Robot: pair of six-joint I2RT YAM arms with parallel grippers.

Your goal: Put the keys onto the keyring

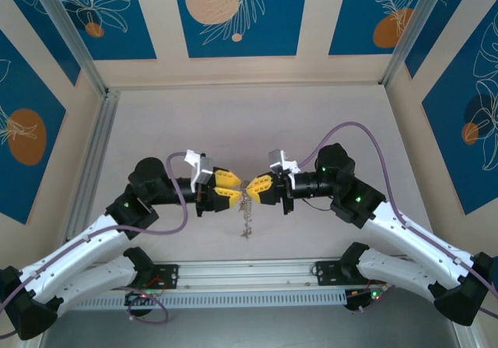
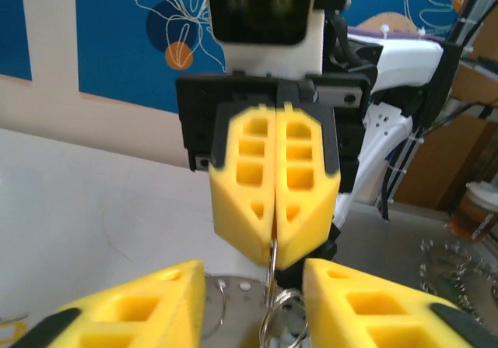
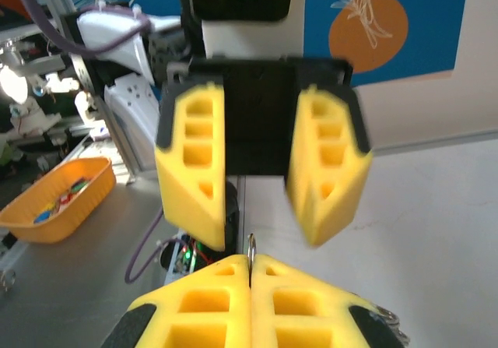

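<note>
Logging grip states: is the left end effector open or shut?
Open: the left end effector shows its yellow fingers well apart.

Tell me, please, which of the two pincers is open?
The left pincer: its yellow fingers stand apart, whereas the right pincer is pressed shut on the thin wire of the keyring.

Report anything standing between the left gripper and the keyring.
Nothing visible does. The right gripper is shut on the keyring, and the open left gripper faces it directly with nothing in between. The keys hang below.
</note>
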